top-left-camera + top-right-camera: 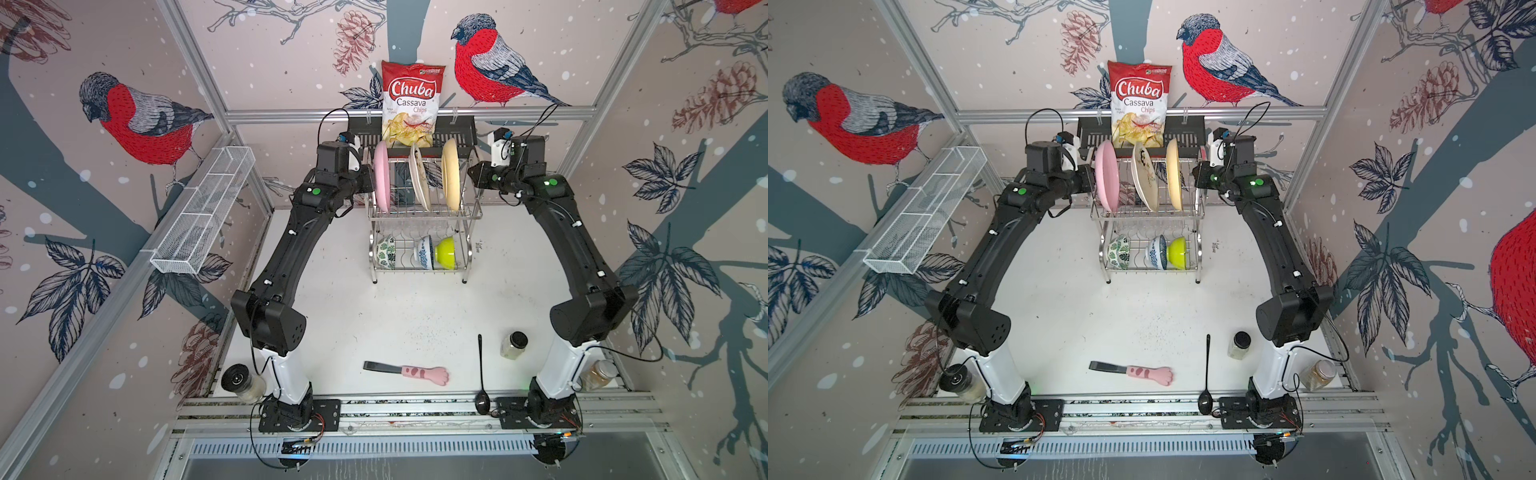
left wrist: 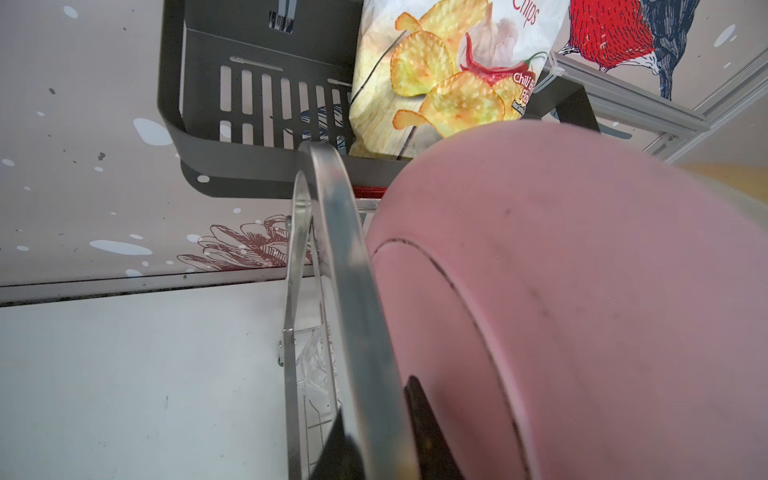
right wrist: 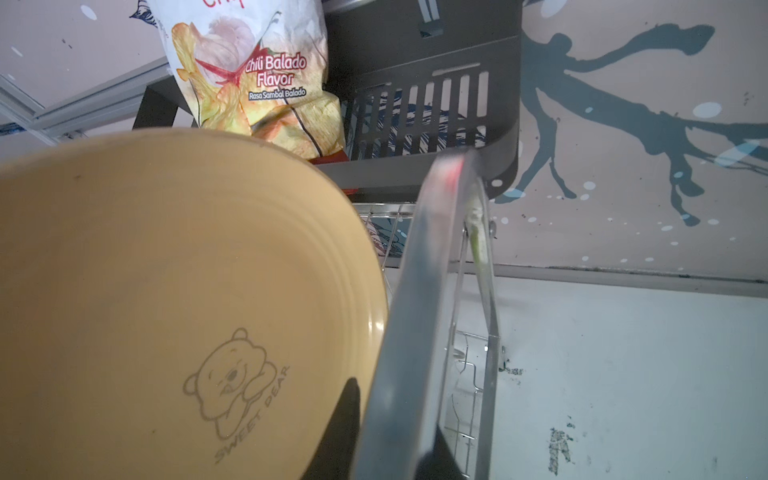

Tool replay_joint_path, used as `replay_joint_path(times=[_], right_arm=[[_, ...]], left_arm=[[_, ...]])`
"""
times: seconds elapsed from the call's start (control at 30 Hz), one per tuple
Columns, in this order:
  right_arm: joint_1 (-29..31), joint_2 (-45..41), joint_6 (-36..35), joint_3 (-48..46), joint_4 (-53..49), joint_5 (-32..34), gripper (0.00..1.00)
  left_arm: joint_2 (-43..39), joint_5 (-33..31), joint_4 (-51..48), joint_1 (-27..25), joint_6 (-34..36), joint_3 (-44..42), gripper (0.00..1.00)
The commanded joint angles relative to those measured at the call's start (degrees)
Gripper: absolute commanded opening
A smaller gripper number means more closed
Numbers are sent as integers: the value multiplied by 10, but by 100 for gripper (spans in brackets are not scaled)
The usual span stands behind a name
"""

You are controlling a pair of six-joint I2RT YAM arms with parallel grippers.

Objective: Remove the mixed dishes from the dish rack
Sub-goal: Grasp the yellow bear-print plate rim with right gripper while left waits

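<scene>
Reaching in from opposite sides in both top views, the left claw (image 1: 367, 178) and the right claw (image 1: 474, 174) meet the two ends of the two-tier shiny steel wire dish rack (image 1: 424, 216), which stands on the white table (image 1: 374, 316) between them. Just inward of the left claw the round pink plate (image 1: 381, 178) stands on edge. Just inward of the right claw is the round cream-yellow plate (image 1: 451, 174), and midway between the claws is the white plate with drawings (image 1: 419, 180). Below both claws, the lower tier holds the green-leaf bowl (image 1: 386, 251), the blue-and-white bowl (image 1: 426, 251) and the lime bowl (image 1: 444, 251).

From the left wrist, the left claw's dark fingers (image 2: 419, 415) are closed on the left curved steel handle (image 2: 345, 257), with the pink plate right beside them.

From the right wrist, the right claw's fingers (image 3: 345, 415) straddle the right curved steel handle (image 3: 424, 291), with the cream-yellow plate alongside. Whether they clamp it cannot be told.
</scene>
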Motion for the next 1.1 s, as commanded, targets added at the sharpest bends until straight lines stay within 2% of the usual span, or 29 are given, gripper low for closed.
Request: replay_joint_path(times=[0.0, 0.13, 0.2, 0.37, 0.57, 0.73, 0.87, 0.97, 1.03, 1.07], right_arm=[[-1, -8, 26, -2, -4, 16, 29], [-1, -30, 31, -16, 2, 17, 48], [-1, -46, 33, -31, 11, 16, 62], [-2, -82, 36, -48, 22, 19, 69], [0, -139, 33, -72, 24, 40, 72], [34, -189, -2, -106, 50, 66, 74], [69, -202, -21, -114, 63, 65, 67], [90, -196, -26, -110, 64, 71, 58], [100, -191, -28, -110, 66, 81, 57], [103, -188, -28, -110, 67, 83, 56]], left_arm=[[-7, 11, -15, 2, -5, 0, 17], [-25, 7, -19, 2, -7, -7, 23], [-38, 3, -17, 2, -8, -17, 26], [-70, -7, -18, 1, -10, -32, 35], [-122, -50, -24, 2, 0, -61, 42], [-192, -81, 14, 1, 16, -131, 55], [-243, -75, 63, 1, 29, -187, 73], [-265, -73, 83, 2, 35, -206, 82], [-271, -80, 85, 2, 37, -208, 87], [-273, -83, 85, 1, 40, -209, 99]])
